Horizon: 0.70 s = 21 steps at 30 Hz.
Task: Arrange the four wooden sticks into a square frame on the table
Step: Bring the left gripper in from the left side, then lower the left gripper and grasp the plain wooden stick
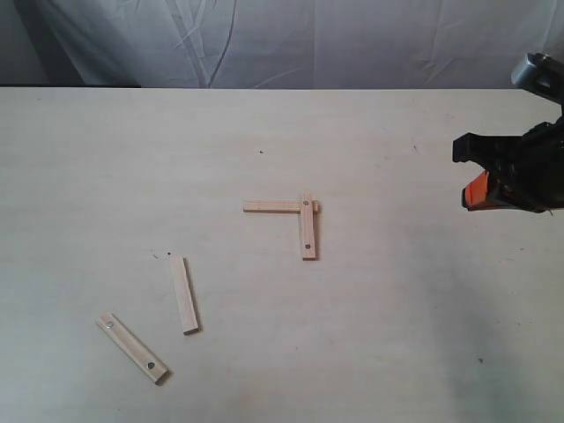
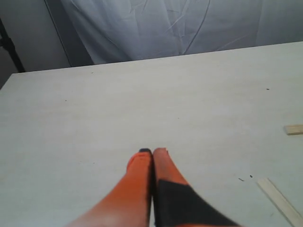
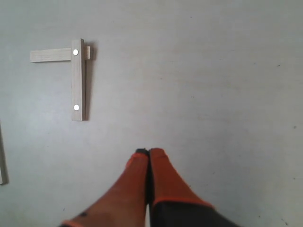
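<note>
Pale table (image 1: 397, 335) — L of two overlapping sticks (image 1: 307, 220) mid-surface, plain stick (image 1: 184, 294) and holed stick (image 1: 131, 347) leftward

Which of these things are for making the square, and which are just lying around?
For the square: sideways stick, holed stick laid over its end, plain loose stick, holed loose stick, table.
Just there: white cloth behind the table.

A wrinkled white cloth (image 2: 189, 23) hangs far ahead of the left gripper (image 2: 152, 152); a dark pole (image 2: 9, 46) stands beside the cloth's edge.
</note>
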Tool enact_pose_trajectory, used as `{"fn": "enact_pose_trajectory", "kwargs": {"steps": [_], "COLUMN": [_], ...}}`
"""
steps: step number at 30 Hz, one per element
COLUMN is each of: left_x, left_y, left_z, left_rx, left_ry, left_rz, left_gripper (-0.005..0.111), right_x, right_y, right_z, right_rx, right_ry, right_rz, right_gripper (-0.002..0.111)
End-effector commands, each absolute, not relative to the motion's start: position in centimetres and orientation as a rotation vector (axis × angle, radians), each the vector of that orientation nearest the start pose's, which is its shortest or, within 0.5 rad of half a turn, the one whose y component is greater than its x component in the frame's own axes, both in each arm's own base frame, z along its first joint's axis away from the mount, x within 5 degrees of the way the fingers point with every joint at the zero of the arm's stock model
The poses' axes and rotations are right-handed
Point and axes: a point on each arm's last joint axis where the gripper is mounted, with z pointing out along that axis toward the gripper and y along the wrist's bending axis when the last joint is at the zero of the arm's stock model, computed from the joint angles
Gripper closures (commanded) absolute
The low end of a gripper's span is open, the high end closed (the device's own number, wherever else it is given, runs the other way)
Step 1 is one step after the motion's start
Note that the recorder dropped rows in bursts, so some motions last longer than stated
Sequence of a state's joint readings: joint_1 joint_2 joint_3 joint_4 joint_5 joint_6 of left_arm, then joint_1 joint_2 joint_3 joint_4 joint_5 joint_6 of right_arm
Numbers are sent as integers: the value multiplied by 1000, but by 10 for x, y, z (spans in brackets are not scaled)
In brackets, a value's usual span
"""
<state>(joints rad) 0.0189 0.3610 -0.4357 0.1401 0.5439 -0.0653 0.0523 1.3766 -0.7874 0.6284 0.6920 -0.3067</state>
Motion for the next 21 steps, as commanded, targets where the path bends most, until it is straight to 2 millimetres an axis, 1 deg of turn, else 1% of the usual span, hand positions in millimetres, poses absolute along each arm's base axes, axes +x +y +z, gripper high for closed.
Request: {"fn": "enact_pose_trajectory", "kwargs": {"steps": [1,4,6,8,10,12,14,15,18,21], "left_x": [83,97,115,140,166,189,211,218,237,250], "left_y": [4,3,2,0,-2,-5,-11,-16,-39,-66], "left_z": [295,306,316,321,320,311,295,288,262,243], "left_rx": [-69,-92,-108,-129,-162,-189,-184,-183,-137,-105], "left_ry": [1949,2039,2119,2199,2274,2348,2433,2468,2572,2626], "left_rz": [18,-21,-44,-81,-135,-180,-203,-217,-244,-229], "left_gripper": [107,107,107,107,107,107,107,107,107,107], "right_x": [249,250,250,250,250,251,252,252,255,256], "right_y": [46,46,46,46,46,46,45,45,44,43], "right_z": [232,232,232,232,232,232,232,232,233,234], "right_rx": [73,73,72,72,72,76,81,84,101,109], "right_ry": [2645,2643,2639,2637,2637,2636,2625,2617,2590,2573], "right_rz": [591,590,586,585,585,586,578,573,562,550], "right_gripper": [108,108,108,108,108,108,108,108,108,108]}}
